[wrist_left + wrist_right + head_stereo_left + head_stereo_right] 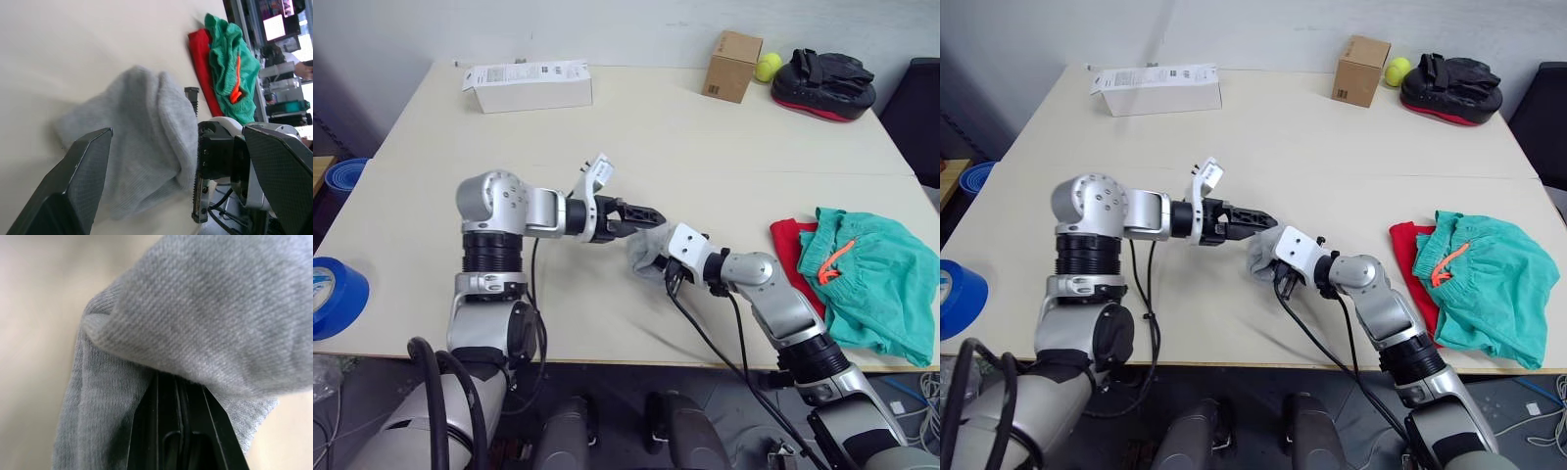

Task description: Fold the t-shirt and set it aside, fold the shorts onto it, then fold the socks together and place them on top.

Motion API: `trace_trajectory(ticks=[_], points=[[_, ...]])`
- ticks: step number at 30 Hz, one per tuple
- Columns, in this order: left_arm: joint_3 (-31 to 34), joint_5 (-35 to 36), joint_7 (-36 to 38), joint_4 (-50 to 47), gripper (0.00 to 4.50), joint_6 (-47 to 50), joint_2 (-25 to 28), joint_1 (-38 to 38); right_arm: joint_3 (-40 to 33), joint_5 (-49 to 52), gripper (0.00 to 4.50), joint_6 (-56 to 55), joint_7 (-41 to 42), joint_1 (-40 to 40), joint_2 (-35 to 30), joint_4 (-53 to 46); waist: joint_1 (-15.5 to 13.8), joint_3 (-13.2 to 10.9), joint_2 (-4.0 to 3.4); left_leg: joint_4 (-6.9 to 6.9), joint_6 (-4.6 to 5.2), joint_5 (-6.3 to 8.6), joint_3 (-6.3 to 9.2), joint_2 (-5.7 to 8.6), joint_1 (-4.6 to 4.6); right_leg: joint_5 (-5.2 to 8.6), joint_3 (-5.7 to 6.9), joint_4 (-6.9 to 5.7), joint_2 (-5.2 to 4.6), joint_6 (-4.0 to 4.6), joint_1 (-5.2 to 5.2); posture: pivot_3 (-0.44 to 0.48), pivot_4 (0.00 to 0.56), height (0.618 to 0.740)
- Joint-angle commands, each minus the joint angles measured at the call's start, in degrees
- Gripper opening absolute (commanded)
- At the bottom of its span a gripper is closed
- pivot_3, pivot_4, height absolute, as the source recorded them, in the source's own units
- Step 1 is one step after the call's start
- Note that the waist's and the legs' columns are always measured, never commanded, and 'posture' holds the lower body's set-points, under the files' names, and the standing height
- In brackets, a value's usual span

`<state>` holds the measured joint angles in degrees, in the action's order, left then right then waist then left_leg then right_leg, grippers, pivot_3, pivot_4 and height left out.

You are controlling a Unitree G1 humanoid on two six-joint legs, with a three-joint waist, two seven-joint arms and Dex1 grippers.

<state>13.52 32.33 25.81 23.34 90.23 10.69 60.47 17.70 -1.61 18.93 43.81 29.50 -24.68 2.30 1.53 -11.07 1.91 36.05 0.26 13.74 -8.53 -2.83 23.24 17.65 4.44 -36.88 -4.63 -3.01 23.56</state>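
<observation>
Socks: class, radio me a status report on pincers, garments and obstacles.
Left pincer open around grey socks. Right pincer shut on socks. Shorts piled on t-shirt at table's right edge. Nothing in the way.

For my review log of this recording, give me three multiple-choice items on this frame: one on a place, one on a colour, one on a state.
1. Where do the shorts lie?
A. On the t-shirt
B. Under the white box
C. On the blue tape roll

2. What colour are the socks?
A. Red
B. Grey
C. Black

3. How is the left pincer set?
A. Shut on the shorts
B. Open around the socks
C. Shut on the cardboard box

Answers: 1 A, teal cloth covers most of the red shirt. 2 B, the cloth between both pincers is grey. 3 B, its fingers stand apart either side of the socks in the left wrist view.
</observation>
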Motion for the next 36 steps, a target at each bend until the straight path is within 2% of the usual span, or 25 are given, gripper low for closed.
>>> trace_trajectory(ticks=[1,6,14,17,20,24,29,36], points=[[1.08,1.69,0.72,-0.58,4.46,-1.6,-2.58,-0.47,0.38,-1.42,0.0,1.92,-0.04,-1.25,-1.07,2.03,-0.02,0.0,0.0,0.0,0.0,0.0,0.0,0.0,0.0,0.0,0.0,0.0,0.0,0.0,0.0,0.0,0.15,0.74],[2.69,2.22,0.5,-1.08,4.46,-0.76,-4.46,-0.51,0.11,-1.32,0.0,2.35,0.06,-1.49,-1.37,1.3,0.01,0.0,0.0,0.02,0.0,0.0,0.0,0.01,0.0,0.0,0.0,0.0,0.0,0.0,-0.01,0.0,0.15,0.74],[5.65,4.86,2.56,-5.65,4.46,2.21,0.28,-1.39,-0.53,-1.04,0.0,2.67,0.1,-2.3,-2.16,0.39,0.03,0.0,0.0,0.0,0.0,0.0,0.0,-0.01,0.0,0.0,0.0,0.0,0.01,0.0,0.0,0.0,0.15,0.74],[6.97,7.3,3.59,-5.75,3.93,2.27,2.86,-1.39,-0.58,-1.02,0.0,2.62,0.08,-2.86,-2.43,0.06,0.0,0.0,0.0,0.0,-0.01,-0.01,0.01,-0.01,-0.01,0.0,0.01,0.0,0.0,0.0,0.0,0.0,0.15,0.74],[7.13,8.15,4.2,-6.08,2.94,2.26,5.05,-1.53,-0.56,-0.96,0.0,2.65,0.01,-3.15,-2.61,-0.15,-0.04,0.0,0.0,0.0,-0.01,-0.01,0.01,0.0,-0.01,0.0,0.01,0.01,-0.01,0.0,-0.01,0.0,0.15,0.74],[0.14,5.95,6.88,-6.93,1.67,-2.12,10.1,-3.75,-1.14,-0.52,0.0,3.01,0.03,-3.23,-2.93,-0.59,0.0,0.0,0.0,-0.01,-0.01,-0.01,0.01,0.0,-0.01,0.0,0.0,0.0,-0.01,0.0,-0.01,0.0,0.15,0.74],[-5.56,4.84,9.26,-6.69,0.02,-7.15,11.52,-5.16,-3.96,2.58,0.0,6.6,0.71,-3.79,-3.5,-4.84,-0.42,0.0,0.0,0.01,-0.01,-0.01,0.02,0.03,0.03,0.0,0.0,0.02,-0.06,0.0,-0.01,0.0,0.15,0.74],[-12.87,2.47,11.43,-8.31,0.02,-13.61,11.37,-6.76,-8.82,7.96,0.0,15.33,3.76,-4.53,-9.0,-15.71,-0.15,-0.01,0.0,-0.11,0.06,0.04,0.02,0.02,0.08,0.02,-0.01,0.09,-0.08,0.05,0.09,0.0,0.15,0.74]])
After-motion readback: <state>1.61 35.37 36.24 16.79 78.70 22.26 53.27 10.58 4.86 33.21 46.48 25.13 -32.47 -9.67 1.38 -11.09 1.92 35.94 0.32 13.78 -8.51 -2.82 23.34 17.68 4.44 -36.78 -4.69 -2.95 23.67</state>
